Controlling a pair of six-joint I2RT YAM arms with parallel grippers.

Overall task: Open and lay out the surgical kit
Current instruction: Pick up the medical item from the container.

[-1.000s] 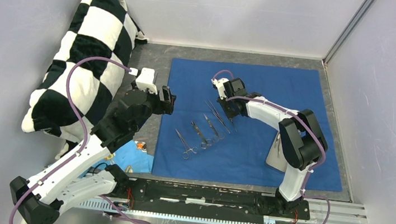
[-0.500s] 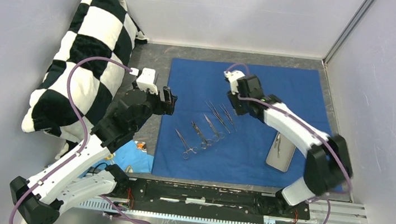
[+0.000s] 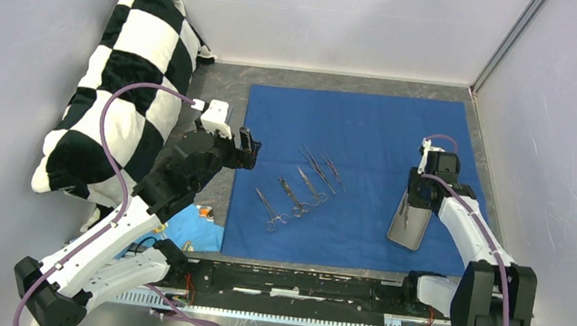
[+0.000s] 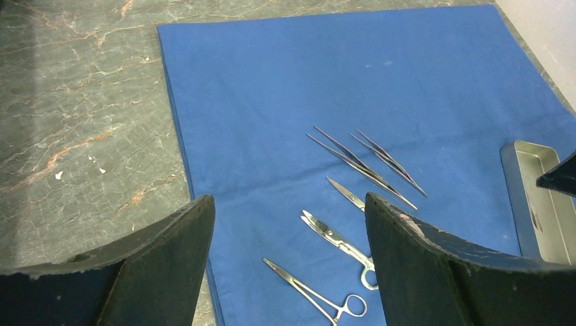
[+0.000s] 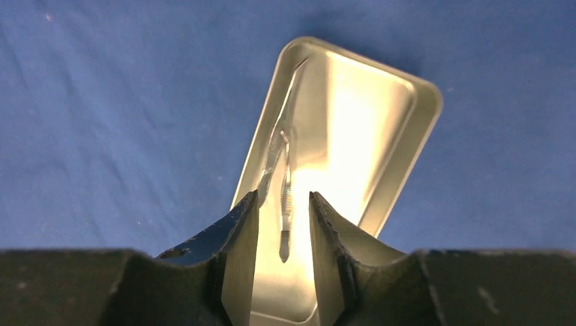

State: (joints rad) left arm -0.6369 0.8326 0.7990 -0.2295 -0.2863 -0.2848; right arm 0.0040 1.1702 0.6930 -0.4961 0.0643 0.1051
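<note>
- The left arm (image 3: pixel 127 218) rises from its base at the near left and leans far and to the right; its elbow is bent and its wrist is held high
- The left gripper (image 3: pixel 247 148) points right and slightly far; its jaws stand wide apart, and the two dark fingers (image 4: pixel 170 261) frame the wrist view on either side
- The right arm (image 3: pixel 467 226) is folded at the near right; its forearm reaches far and to the left from a low elbow
- The right gripper (image 3: pixel 417 199) points steeply down; its fingers (image 5: pixel 239 244) run almost parallel with a narrow gap between them, jaws not closed
</note>
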